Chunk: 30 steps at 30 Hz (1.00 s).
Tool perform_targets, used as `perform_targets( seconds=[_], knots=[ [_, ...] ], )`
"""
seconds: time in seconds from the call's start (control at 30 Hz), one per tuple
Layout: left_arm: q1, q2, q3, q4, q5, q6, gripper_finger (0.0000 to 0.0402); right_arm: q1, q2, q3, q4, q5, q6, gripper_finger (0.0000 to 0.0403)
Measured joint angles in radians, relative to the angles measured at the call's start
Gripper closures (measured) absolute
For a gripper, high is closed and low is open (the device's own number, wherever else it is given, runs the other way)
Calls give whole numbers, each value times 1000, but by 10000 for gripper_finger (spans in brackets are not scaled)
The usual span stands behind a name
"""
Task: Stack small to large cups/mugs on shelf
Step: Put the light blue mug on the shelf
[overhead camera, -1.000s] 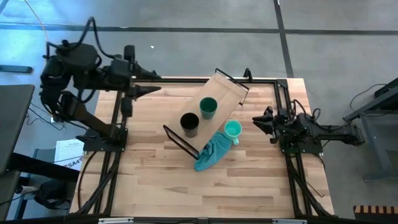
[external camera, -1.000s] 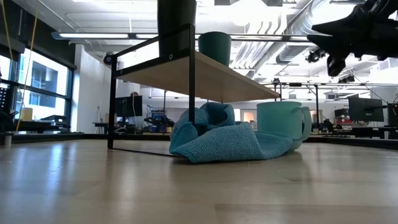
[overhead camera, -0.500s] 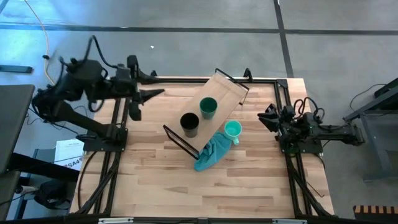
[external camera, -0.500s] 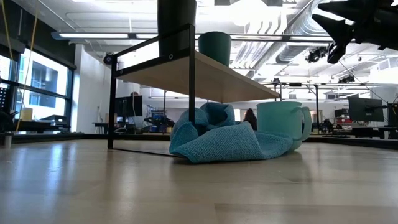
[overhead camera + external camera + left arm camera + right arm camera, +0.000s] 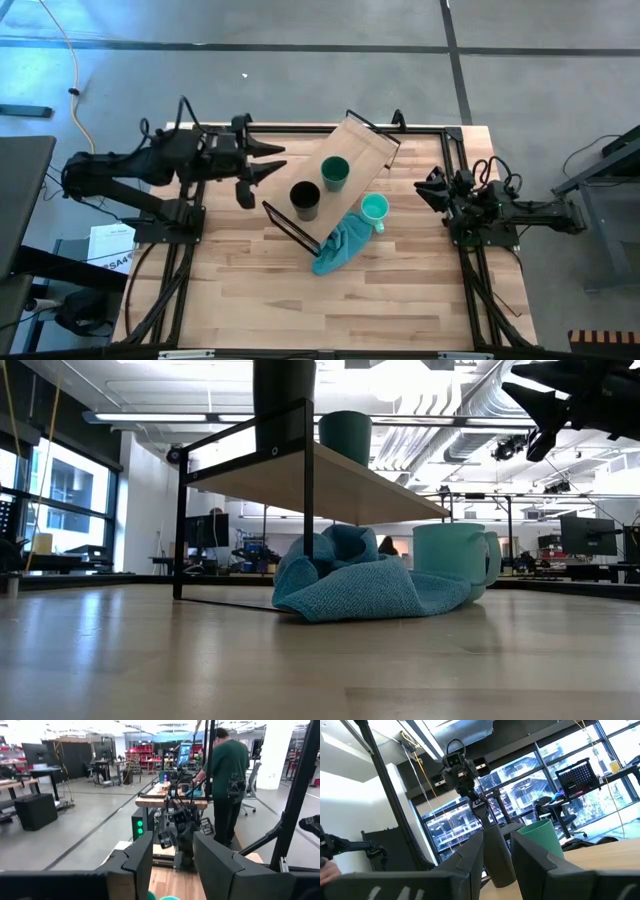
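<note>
Light-wood shelf (image 5: 362,152) at table centre, bearing black cup (image 5: 305,199) and dark green cup (image 5: 335,171) | mint mug (image 5: 374,208) on tabletop (image 5: 400,290) at shelf's 5 o'clock, touching teal cloth (image 5: 338,247) | left gripper (image 5: 275,167) at 9 o'clock, fingers parted, empty | right gripper (image 5: 422,192) at 3 o'clock, fingers apart, empty.

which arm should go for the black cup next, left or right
Probably the left. Its hand hangs open over the table's left side, pointing level, higher than the black cup on the shelf. The right hand sits farther off, with the mint mug between it and that cup.
</note>
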Motion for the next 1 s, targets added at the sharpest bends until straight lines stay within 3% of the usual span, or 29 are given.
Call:
perform_targets(
  seconds=[0.3, 0.67, 0.8, 1.0],
  knots=[
    [-29, -50, -126, 99, -65, 2, 273, 0, 0, 0, -1, 0, 21, 313],
    [-26, -369, -374, 96, -76, -117, 273, 0, 0, 2, -277, -53, 223, 313],
    [-26, -430, -413, 94, -94, -137, 273, 0, 0, 2, -344, -52, 273, 313],
    [-26, -451, -425, 3, -94, -183, 273, 0, 1, 2, -433, 51, 326, 313]
  ],
)
